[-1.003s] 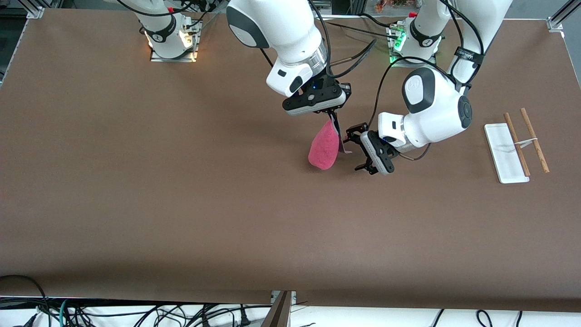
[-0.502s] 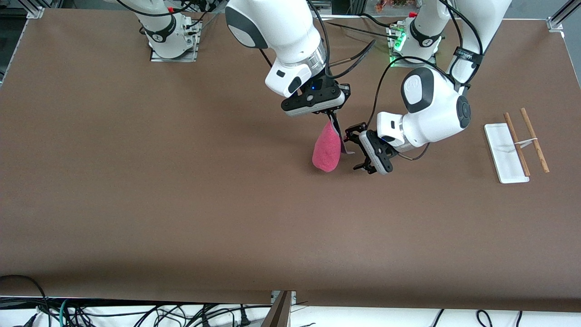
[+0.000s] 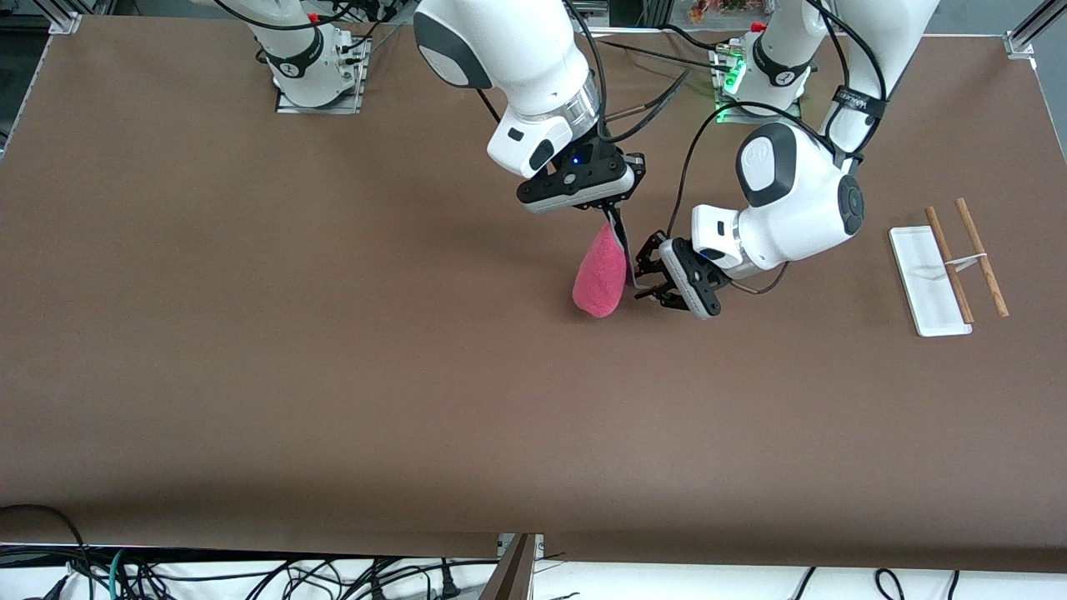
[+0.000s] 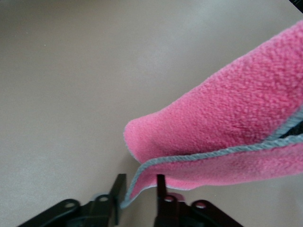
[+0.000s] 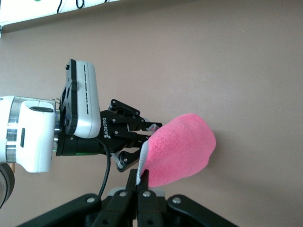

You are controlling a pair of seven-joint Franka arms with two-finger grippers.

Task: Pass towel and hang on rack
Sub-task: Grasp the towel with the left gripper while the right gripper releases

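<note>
The towel (image 3: 601, 273), pink-red with grey edging, hangs from my right gripper (image 3: 614, 222), which is shut on its top edge over the middle of the table. In the right wrist view the closed fingertips (image 5: 140, 182) pinch the grey edge and the towel (image 5: 182, 149) hangs past them. My left gripper (image 3: 649, 273) is beside the towel at its lower part, open, and it also shows in the right wrist view (image 5: 138, 142). In the left wrist view the towel's grey-edged corner (image 4: 137, 182) lies between the two fingers (image 4: 118, 189). The rack (image 3: 928, 283) stands at the left arm's end of the table.
The rack's two light-brown rods (image 3: 950, 265) slant across its white base, joined by a pale tie. The brown table top (image 3: 333, 375) is bare elsewhere. Cables hang below the table's edge nearest the front camera.
My left gripper has stayed beside the hanging towel and its fingers have narrowed around the towel's edge. The towel has swung slightly toward it. My right gripper has stayed in place.
</note>
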